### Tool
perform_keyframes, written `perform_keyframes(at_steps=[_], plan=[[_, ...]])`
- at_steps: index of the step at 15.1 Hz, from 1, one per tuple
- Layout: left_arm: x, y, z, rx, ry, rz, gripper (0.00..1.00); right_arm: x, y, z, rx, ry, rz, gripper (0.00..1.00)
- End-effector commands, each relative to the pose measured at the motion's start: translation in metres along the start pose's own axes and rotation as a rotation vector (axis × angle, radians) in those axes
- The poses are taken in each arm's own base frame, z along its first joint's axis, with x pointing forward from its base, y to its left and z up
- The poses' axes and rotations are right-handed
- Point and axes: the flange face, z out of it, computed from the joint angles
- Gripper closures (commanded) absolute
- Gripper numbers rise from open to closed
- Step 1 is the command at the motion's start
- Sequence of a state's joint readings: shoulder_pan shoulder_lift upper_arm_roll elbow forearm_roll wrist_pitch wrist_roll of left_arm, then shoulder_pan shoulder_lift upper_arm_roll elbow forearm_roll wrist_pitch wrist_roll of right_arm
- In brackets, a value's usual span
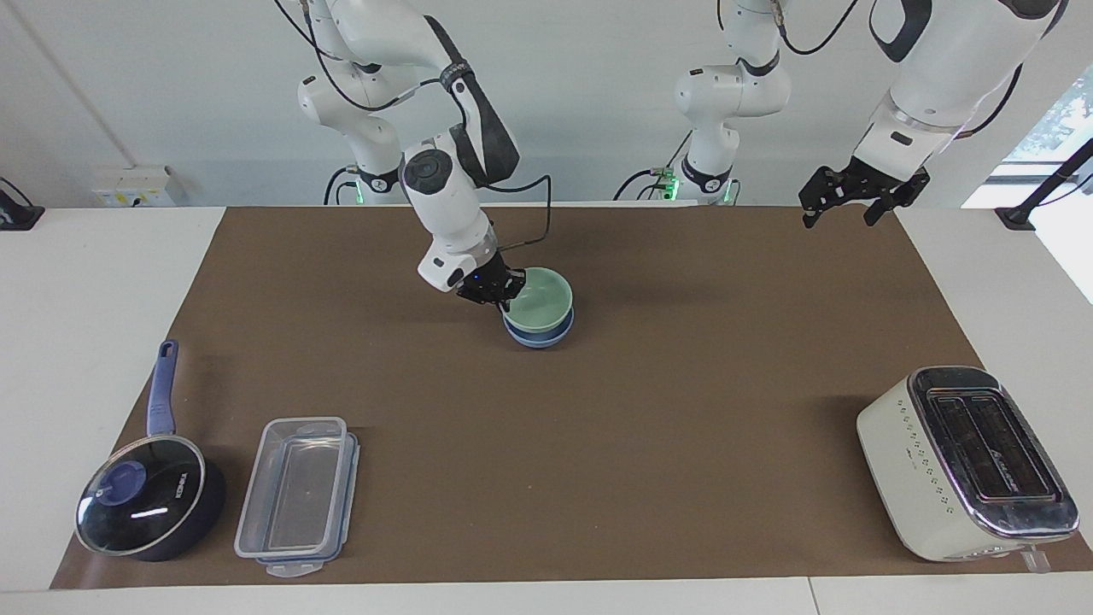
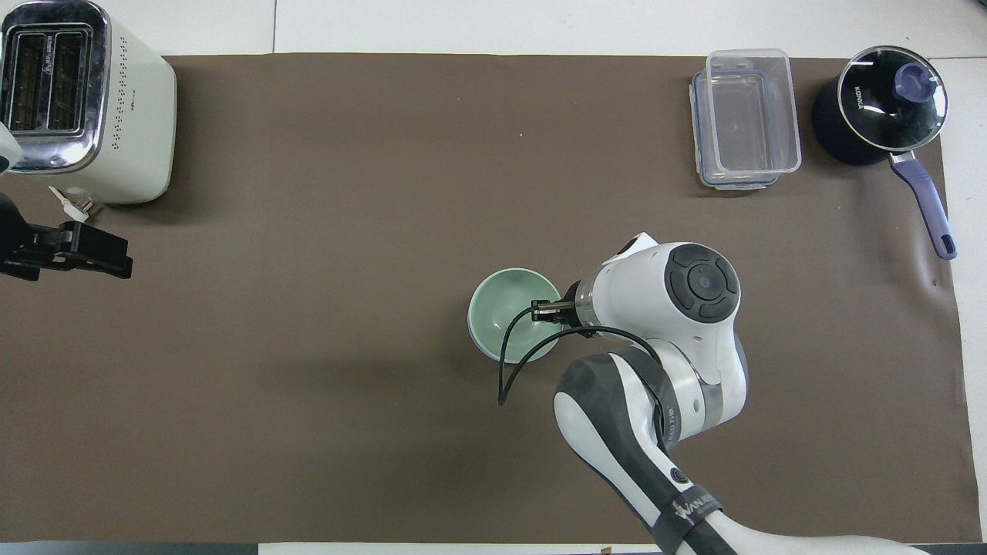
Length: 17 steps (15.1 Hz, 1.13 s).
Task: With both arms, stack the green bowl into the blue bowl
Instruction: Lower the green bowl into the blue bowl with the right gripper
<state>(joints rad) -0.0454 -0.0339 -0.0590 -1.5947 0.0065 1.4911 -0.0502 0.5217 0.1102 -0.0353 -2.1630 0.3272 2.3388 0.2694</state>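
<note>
The green bowl (image 1: pixel 540 299) sits level inside the blue bowl (image 1: pixel 538 336) near the middle of the brown mat. In the overhead view the green bowl (image 2: pixel 501 308) covers the blue bowl almost fully. My right gripper (image 1: pixel 498 295) is shut on the green bowl's rim, on the side toward the right arm's end; it also shows in the overhead view (image 2: pixel 544 311). My left gripper (image 1: pixel 841 205) is open and empty, raised over the mat's edge at the left arm's end, seen too in the overhead view (image 2: pixel 116 260).
A white toaster (image 1: pixel 965 461) stands far from the robots at the left arm's end. A clear plastic container (image 1: pixel 295 495) and a dark blue lidded saucepan (image 1: pixel 149 495) stand far from the robots at the right arm's end.
</note>
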Motion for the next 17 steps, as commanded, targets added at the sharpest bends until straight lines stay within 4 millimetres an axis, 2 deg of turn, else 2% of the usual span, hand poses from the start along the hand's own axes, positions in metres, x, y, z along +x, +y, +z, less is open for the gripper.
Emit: perform_keyframes(at_steps=[1,5,6,7,8,9,11,13,15,17], plan=[[0.001,-0.003,0.001,-0.027,0.016,-0.02,0.0,-0.002,-0.001,0.003,0.013,0.015,0.006,1.0],[0.001,-0.002,0.007,-0.04,0.006,-0.018,0.0,-0.002,-0.001,0.003,0.014,0.018,0.008,1.0],[0.001,-0.001,0.007,-0.045,0.006,-0.02,0.0,-0.002,-0.001,0.003,0.013,0.016,0.007,0.97],[0.0,0.0,0.008,-0.044,-0.003,-0.009,0.0,-0.002,-0.001,0.003,0.012,0.015,0.007,0.74],[-0.001,0.0,0.009,-0.042,-0.009,-0.006,0.0,-0.001,-0.002,0.002,0.008,0.013,0.003,0.21],[-0.001,-0.001,0.009,-0.042,-0.009,-0.007,0.0,0.002,-0.003,-0.003,0.009,0.016,0.001,0.0],[-0.001,-0.001,0.008,-0.043,-0.006,-0.009,0.0,0.008,-0.004,-0.013,0.013,0.011,0.008,0.0],[-0.001,0.0,0.008,-0.042,-0.008,-0.009,0.0,0.017,-0.005,-0.032,0.017,0.001,0.009,0.0],[-0.001,0.0,0.008,-0.039,-0.007,-0.01,0.0,0.038,0.013,-0.069,0.013,0.014,0.032,0.0],[-0.002,0.004,0.006,-0.037,-0.004,-0.004,0.0,0.059,0.036,-0.119,-0.065,0.01,0.024,0.0]])
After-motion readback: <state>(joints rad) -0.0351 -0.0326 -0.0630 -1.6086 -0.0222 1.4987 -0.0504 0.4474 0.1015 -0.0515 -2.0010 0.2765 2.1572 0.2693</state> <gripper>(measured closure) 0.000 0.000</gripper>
